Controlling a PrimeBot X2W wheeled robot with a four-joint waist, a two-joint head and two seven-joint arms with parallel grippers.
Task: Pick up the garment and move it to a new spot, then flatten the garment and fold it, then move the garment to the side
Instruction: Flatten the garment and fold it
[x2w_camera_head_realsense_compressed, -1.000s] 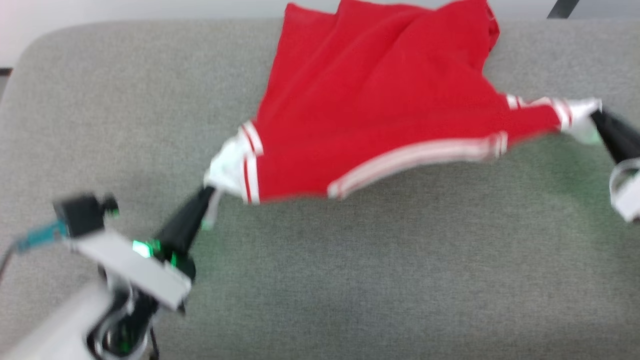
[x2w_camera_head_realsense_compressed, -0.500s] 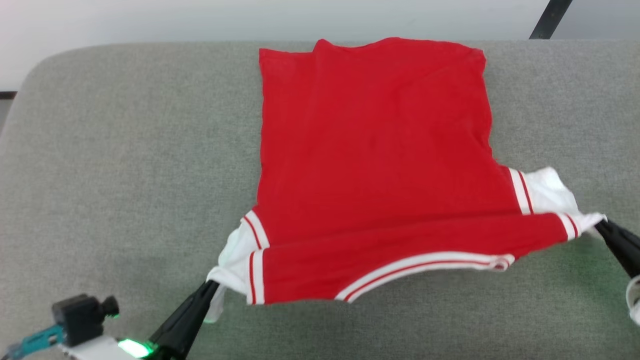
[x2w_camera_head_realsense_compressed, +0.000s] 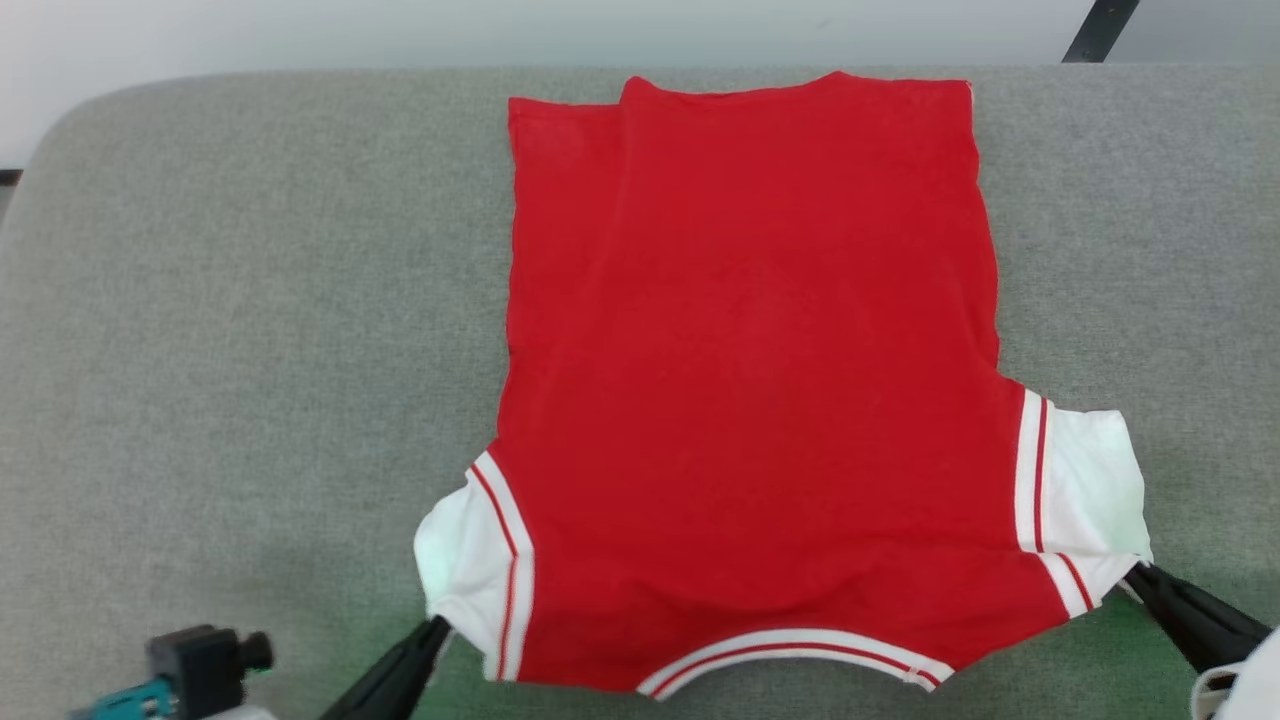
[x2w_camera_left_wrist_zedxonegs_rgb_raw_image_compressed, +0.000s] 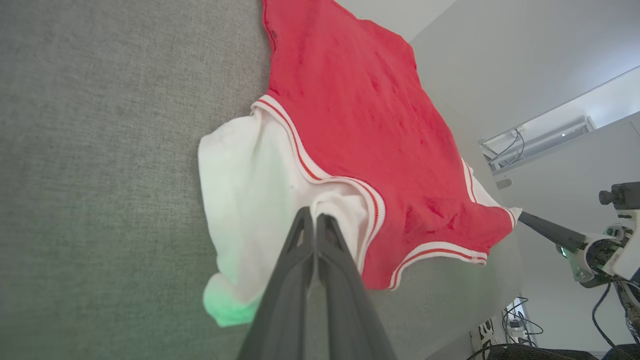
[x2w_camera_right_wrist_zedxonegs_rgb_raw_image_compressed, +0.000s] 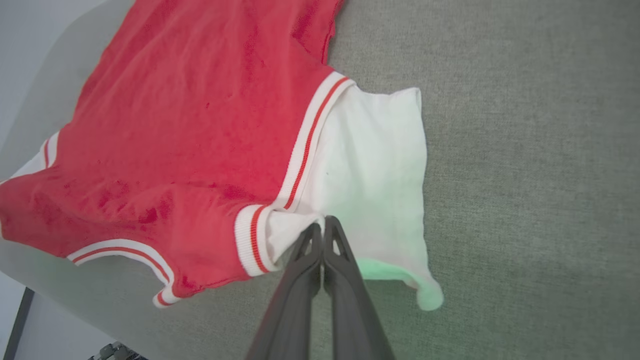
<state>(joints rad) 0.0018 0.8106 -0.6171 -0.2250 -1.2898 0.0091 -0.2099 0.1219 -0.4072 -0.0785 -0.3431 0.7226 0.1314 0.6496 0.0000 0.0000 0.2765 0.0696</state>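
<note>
**A:** Nearest first. The left end effector (x2w_camera_left_wrist_zedxonegs_rgb_raw_image_compressed: 314, 216) is pressed together on a pinch of the white left sleeve (x2w_camera_head_realsense_compressed: 460, 560). The right end effector (x2w_camera_right_wrist_zedxonegs_rgb_raw_image_compressed: 323, 222) pinches the right sleeve (x2w_camera_head_realsense_compressed: 1085, 480) the same way. Flattening step, I'd say.

**B:** How to do it well?

**A:** My judgement: even tension across the near edge, both corners drawn low and level, both let go together. Each sleeve puckers at its pinch, so ease outward before release.

**B:** And the garment (x2w_camera_head_realsense_compressed: 750, 380)?

**A:** Spread on the grey worktop (x2w_camera_head_realsense_compressed: 250, 300), a little right of centre, neck toward the robot. Striped neck trim (x2w_camera_head_realsense_compressed: 795, 648) at the near edge, between the sleeves. Slight ripple just behind it. Red body mostly smooth, plain side up, no number to be seen. Far end: hem (x2w_camera_head_realsense_compressed: 800, 85) close to the worktop's back edge. At the far left corner an under layer (x2w_camera_head_realsense_compressed: 560, 150) peeks past the top one, so the layers aren't square.

**B:** Risk?

**A:** An uneven pull would likely skew it more.
</note>
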